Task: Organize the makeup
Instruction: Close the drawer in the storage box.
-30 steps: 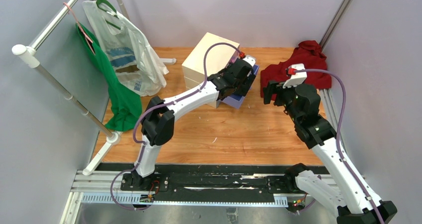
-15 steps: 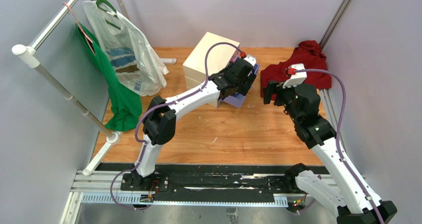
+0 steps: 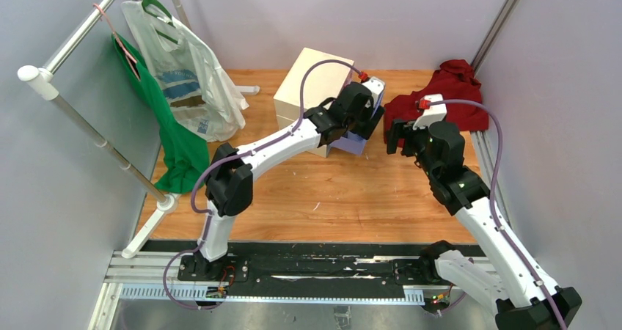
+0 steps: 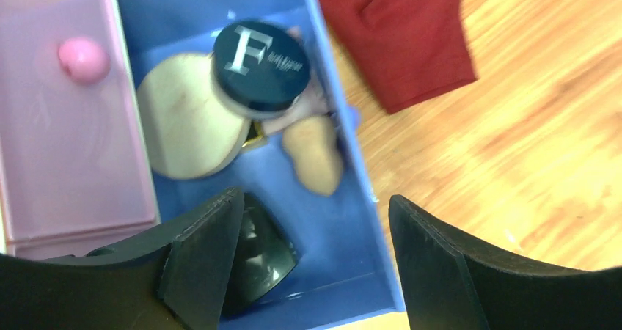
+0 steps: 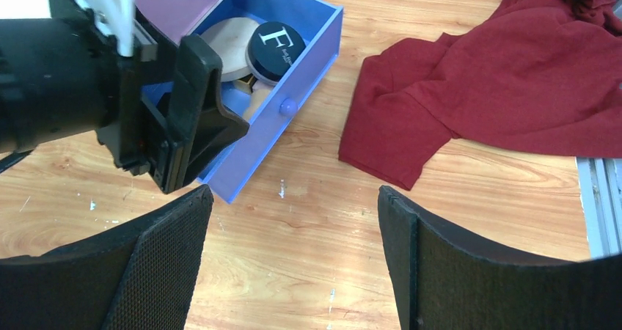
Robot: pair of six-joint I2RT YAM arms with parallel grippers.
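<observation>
Two tools are spread wide, with nothing between their fingers. The left tool (image 4: 315, 204) hangs over the open blue drawer (image 4: 176, 7). Inside it, the round navy compact (image 4: 260, 66) with a white F lies partly on the beige round puff (image 4: 183, 128). The beige sponge (image 4: 315, 154) sits just beside them, and a glossy black piece (image 4: 264, 253) lies below one finger. The right tool (image 5: 293, 192) hovers above the bench (image 5: 469, 220), near the red cloth (image 5: 499, 88).
</observation>
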